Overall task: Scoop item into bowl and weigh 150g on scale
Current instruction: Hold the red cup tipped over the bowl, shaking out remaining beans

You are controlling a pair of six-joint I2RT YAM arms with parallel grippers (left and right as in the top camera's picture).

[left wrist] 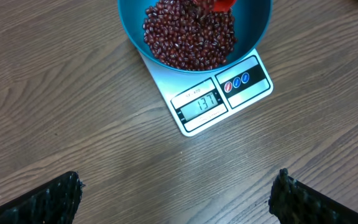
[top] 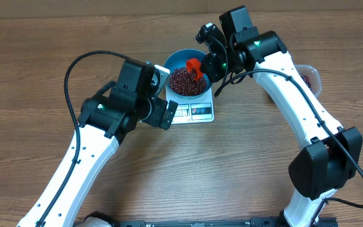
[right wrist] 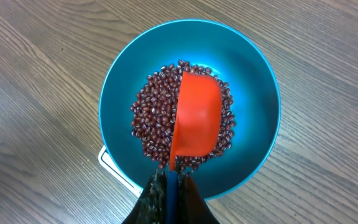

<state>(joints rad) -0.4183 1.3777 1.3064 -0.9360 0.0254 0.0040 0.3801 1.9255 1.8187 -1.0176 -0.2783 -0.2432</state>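
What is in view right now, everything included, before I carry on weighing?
beans: many, dark red-brown, heaped in the bowl
bowl: one, blue, on the scale
scale: one, white, mid-table
scoop: one, orange-red, over the beans
tub: one, clear, beyond the right arm, partly hidden, beans inside
table: one, brown wood
left gripper: one, black, open, left of the scale
right gripper: one, black, shut on the scoop handle

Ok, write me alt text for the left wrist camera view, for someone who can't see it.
A blue bowl heaped with small red-brown beans sits on a white kitchen scale on a wood-grain table, the display appearing to read 137. An orange-red scoop pokes in at the top edge, and the left gripper stands open below, holding nothing.
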